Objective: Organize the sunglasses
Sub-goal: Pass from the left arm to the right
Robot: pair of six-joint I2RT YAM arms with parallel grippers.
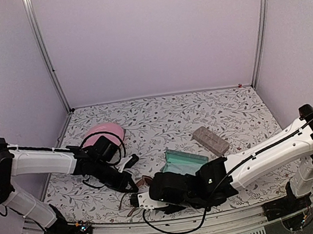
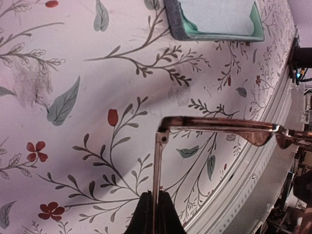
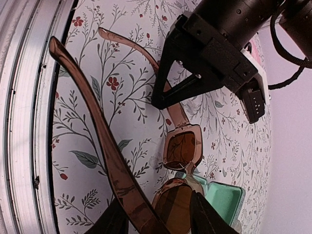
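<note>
One pair of sunglasses (image 1: pixel 143 181), with a translucent brownish-pink frame and brown lenses, hangs just above the floral table near its front edge, between both grippers. In the left wrist view my left gripper (image 2: pixel 155 194) is shut on one thin temple, and the front of the sunglasses (image 2: pixel 219 126) runs off to the right. In the right wrist view my right gripper (image 3: pixel 158 207) straddles the near lens and the other temple of the sunglasses (image 3: pixel 181 146), its fingers still closing. From above, the left gripper (image 1: pixel 129 184) and right gripper (image 1: pixel 140 201) sit close together.
An open case with teal lining (image 1: pixel 185 160) lies just behind the right gripper, with a pale cloth in it. A pink dish (image 1: pixel 105 134) sits at the back left and a grey-brown case (image 1: pixel 210 140) at the right. The metal table rail (image 3: pixel 19 122) runs along the front.
</note>
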